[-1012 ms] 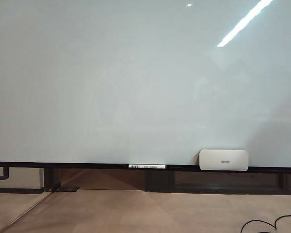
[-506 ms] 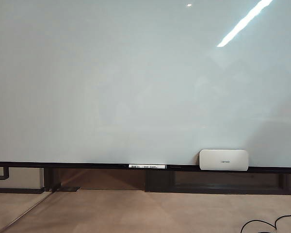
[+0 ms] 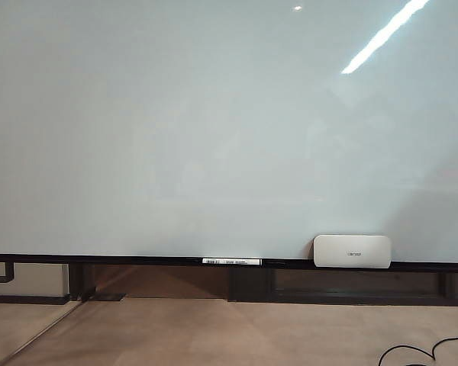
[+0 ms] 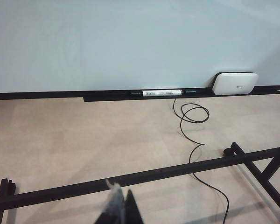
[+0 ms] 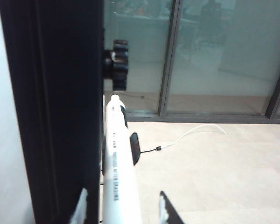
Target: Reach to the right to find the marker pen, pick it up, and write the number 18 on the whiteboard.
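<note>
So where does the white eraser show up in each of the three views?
Exterior view: eraser sits on the board's dark rail, lower right.
Left wrist view: eraser on that rail, right of the barcode-labelled marker.
Right wrist view: not in it.
Shared landmark: the barcode-labelled marker on the rail.

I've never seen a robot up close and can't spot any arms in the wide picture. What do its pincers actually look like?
Only fingertips show, and only in the wrist views. The left pincer ends in thin black wedge-shaped fingers, one with a pale, whitish-clear strip on its tip. The right pincer shows one black pointed fingertip with a pale edge and one whitish tip. No arm bodies are visible.
</note>
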